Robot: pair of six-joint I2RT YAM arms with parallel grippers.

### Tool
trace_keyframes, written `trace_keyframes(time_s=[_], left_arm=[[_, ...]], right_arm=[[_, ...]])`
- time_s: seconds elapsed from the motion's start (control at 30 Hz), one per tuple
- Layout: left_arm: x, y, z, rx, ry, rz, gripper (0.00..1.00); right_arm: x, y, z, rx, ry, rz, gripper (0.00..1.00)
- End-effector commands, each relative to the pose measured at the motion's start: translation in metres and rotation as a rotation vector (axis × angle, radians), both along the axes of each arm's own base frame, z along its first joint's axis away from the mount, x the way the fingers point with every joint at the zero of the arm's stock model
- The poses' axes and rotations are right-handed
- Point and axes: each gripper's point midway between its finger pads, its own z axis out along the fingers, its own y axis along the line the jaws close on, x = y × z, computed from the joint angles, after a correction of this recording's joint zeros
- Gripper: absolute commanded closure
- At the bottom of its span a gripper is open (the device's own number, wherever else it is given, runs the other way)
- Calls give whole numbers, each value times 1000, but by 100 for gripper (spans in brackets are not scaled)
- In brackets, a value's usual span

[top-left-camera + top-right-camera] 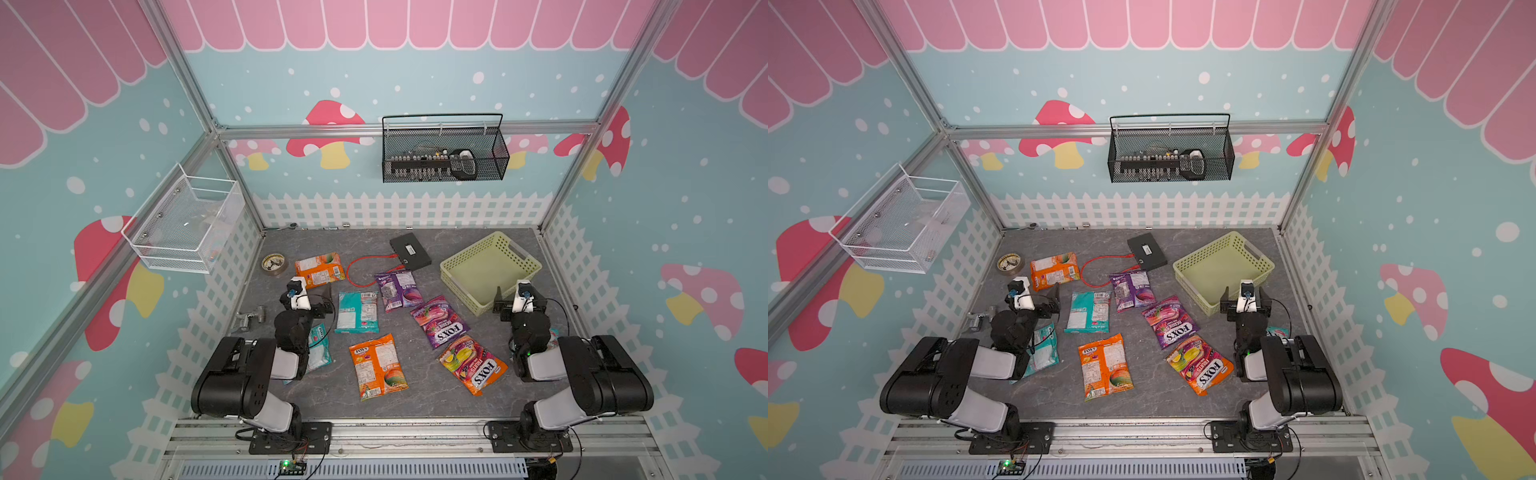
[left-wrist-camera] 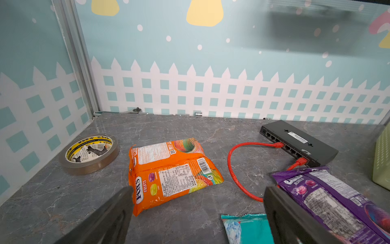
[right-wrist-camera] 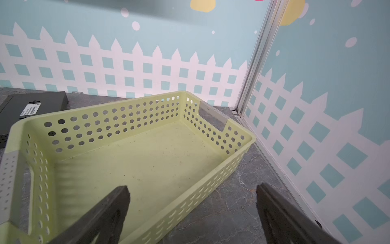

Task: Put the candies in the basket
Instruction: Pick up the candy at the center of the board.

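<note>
Grey marbled counter [image 1: 316, 399] fills a booth papered with mushrooms and a white picket fence, and from my seat the basket [image 1: 486, 274] sits empty at the far right corner, close to the right wall. My right hand [image 3: 192, 187] hangs over its near end, fingers wide apart with nothing between them, one above the basket floor and one above bare counter outside the rim. My left hand [image 2: 197, 190] is spread just as wide and empty, facing the far orange bag [image 1: 319, 270]. All the candies [image 1: 1104, 365] lie loose on the counter, outside the basket. A purple bag [image 1: 398, 290], a teal bag [image 1: 357, 311], a berry bag [image 1: 440, 324], a fruit bag [image 1: 473, 365] and a near orange bag [image 1: 377, 365] are spread across the middle. My left arm [image 1: 291, 328] lies over a second teal bag [image 1: 321, 353], and a teal sliver [image 1: 1277, 331] peeks from under my right arm [image 1: 528, 332]. As for clutter, a black box [image 1: 410, 250] lies between the far orange bag and the basket, and its red cable [image 2: 229, 162] loops across the counter between the far orange and purple bags. A tape roll [image 1: 274, 264] sits near the left wall beside the far orange bag, and a metal fitting [image 1: 249, 318] lies by my left arm. A black wire basket [image 1: 444, 153] hangs on the back wall and a white wire basket [image 1: 187, 224] on the left wall.
</note>
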Motion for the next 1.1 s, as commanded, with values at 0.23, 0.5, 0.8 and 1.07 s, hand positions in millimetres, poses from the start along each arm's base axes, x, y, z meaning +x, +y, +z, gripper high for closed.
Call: trace_keyframes(time_s=[0.23,0.5,0.8,1.07], left_arm=[[4,0,2,1,0,7,1],[3,0,4,1,-6,5,1],[10,14,25,-40,52,89,1],[21,4,125,-303,57,43,1]], right_arm=[[3,-2,4,7,-13,-11,1],[2,-4,5,9,-19,-22,1],[-5,-7,36,20,-43,-35,1],[1,9,129,204,-95,51,1]])
